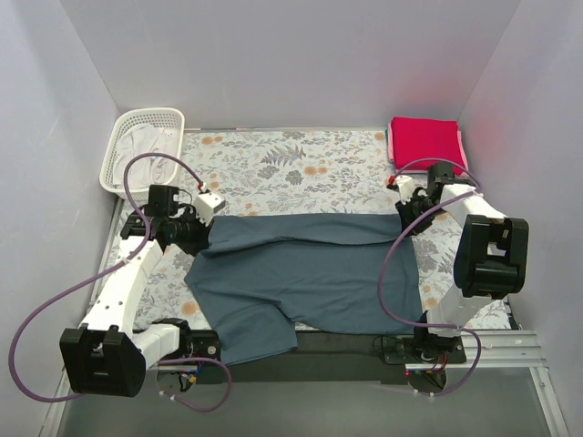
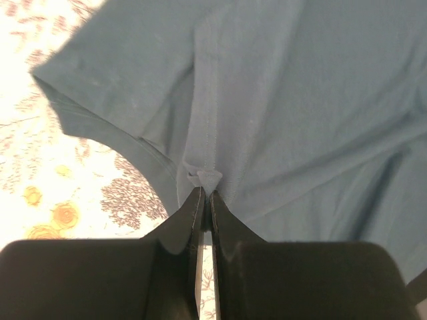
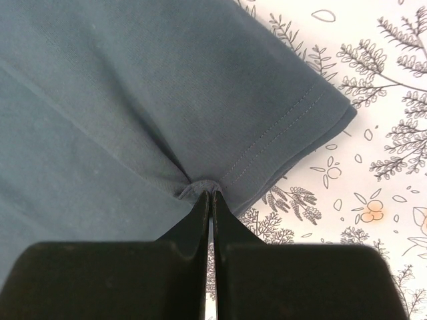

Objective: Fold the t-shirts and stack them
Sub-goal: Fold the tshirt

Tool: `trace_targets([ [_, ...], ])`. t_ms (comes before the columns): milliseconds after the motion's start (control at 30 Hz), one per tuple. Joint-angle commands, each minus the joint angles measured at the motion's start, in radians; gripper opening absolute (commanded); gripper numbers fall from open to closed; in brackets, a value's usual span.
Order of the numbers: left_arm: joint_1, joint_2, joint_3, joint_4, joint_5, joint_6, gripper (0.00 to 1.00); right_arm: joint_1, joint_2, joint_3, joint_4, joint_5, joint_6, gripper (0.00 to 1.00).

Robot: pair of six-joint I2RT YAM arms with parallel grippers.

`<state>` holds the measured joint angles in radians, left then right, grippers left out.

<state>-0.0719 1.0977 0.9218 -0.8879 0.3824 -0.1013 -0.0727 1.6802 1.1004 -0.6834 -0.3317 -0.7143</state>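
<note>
The blue shirt [image 1: 310, 273] lay spread across the middle of the surface. Its long axis ran left to right, and its far edge was drawn into a nearly straight line between the two arms. The left end effector [image 2: 205, 193] had its jaws closed to a sliver on a small pucker of the cloth, just beside the seam where the left sleeve met the body. The right end effector [image 3: 210, 195] was closed the same way on a pinch by the bottom hem of the shirt. From both grips the rest of the shirt lay toward the arm bases, and one flap reached the near edge of the surface. Any fold would therefore likely have meant carrying the far edge toward the bases, both arms moving together, since each held its own end and neither was nearer the middle.

The red shirt [image 1: 424, 141] sat folded in the far right corner. A strip of the pink shirt [image 1: 391, 146] showed at its side, apparently underneath. That pile was closest to the right arm and well apart from the blue shirt. The white basket [image 1: 137, 137] stood in the far left corner with crumpled white cloth [image 1: 150, 150] inside. The flowered cloth [image 1: 291, 164] covered the surface under everything.
</note>
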Motion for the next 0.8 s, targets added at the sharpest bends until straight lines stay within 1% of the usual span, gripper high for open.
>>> trace_targets([
  [0,0.003,-0.038,-0.058,-0.083,0.039,0.144,0.00,-0.009,-0.027,-0.014,-0.011,0.013,-0.030,0.01],
  [33,0.003,-0.044,-0.069,-0.106,0.047,0.190,0.00,-0.009,-0.028,-0.025,-0.011,0.016,-0.034,0.01],
  [133,0.003,-0.050,-0.100,-0.123,0.050,0.227,0.00,-0.009,-0.037,-0.043,-0.008,0.028,-0.048,0.01],
  [167,0.003,-0.052,-0.101,-0.123,0.050,0.233,0.02,-0.009,-0.036,-0.042,-0.010,0.034,-0.048,0.07],
  [200,0.003,-0.052,-0.098,-0.123,0.053,0.233,0.22,-0.010,-0.036,-0.037,-0.010,0.048,-0.044,0.17],
  [233,0.003,-0.053,-0.086,-0.132,0.064,0.235,0.30,-0.013,-0.039,-0.033,-0.010,0.049,-0.040,0.28],
  [267,0.003,-0.055,-0.080,-0.135,0.073,0.238,0.32,-0.018,-0.045,-0.011,-0.010,0.048,-0.039,0.53],
  [300,0.003,-0.056,-0.071,-0.138,0.087,0.241,0.33,-0.025,-0.047,0.001,-0.011,0.046,-0.034,0.64],
  [333,0.003,-0.056,-0.048,-0.144,0.098,0.239,0.33,-0.029,-0.048,0.021,-0.013,0.045,-0.027,0.68],
  [367,0.003,-0.053,-0.035,-0.152,0.136,0.245,0.33,-0.030,-0.047,0.056,-0.015,0.043,-0.022,0.68],
  [433,0.003,-0.042,-0.012,-0.148,0.157,0.242,0.36,-0.032,-0.047,0.093,-0.025,0.034,-0.004,0.68],
  [500,0.003,-0.001,0.002,-0.103,0.158,0.201,0.37,-0.030,-0.045,0.134,-0.034,0.001,0.013,0.65],
  [533,0.003,0.025,0.008,-0.061,0.158,0.152,0.37,-0.030,-0.042,0.147,-0.041,-0.012,0.022,0.63],
  [567,0.001,0.087,0.018,-0.040,0.154,0.123,0.37,-0.029,-0.028,0.159,-0.048,-0.024,0.042,0.57],
  [600,0.001,0.123,0.043,-0.016,0.159,0.073,0.37,-0.024,-0.017,0.182,-0.067,-0.041,0.049,0.54],
  [633,0.000,0.195,0.061,0.022,0.168,0.007,0.38,-0.021,-0.005,0.191,-0.071,-0.044,0.059,0.51],
  [667,-0.015,0.230,0.087,0.061,0.179,-0.070,0.41,-0.015,0.018,0.202,-0.076,-0.052,0.074,0.45],
  [700,-0.029,0.261,0.098,0.061,0.181,-0.071,0.41,-0.010,0.030,0.202,-0.080,-0.056,0.082,0.43],
  [733,-0.041,0.293,0.109,0.102,0.179,-0.140,0.42,-0.007,0.042,0.213,-0.082,-0.056,0.087,0.41],
  [767,-0.063,0.348,0.118,0.122,0.177,-0.165,0.43,-0.001,0.067,0.216,-0.087,-0.056,0.098,0.36],
])
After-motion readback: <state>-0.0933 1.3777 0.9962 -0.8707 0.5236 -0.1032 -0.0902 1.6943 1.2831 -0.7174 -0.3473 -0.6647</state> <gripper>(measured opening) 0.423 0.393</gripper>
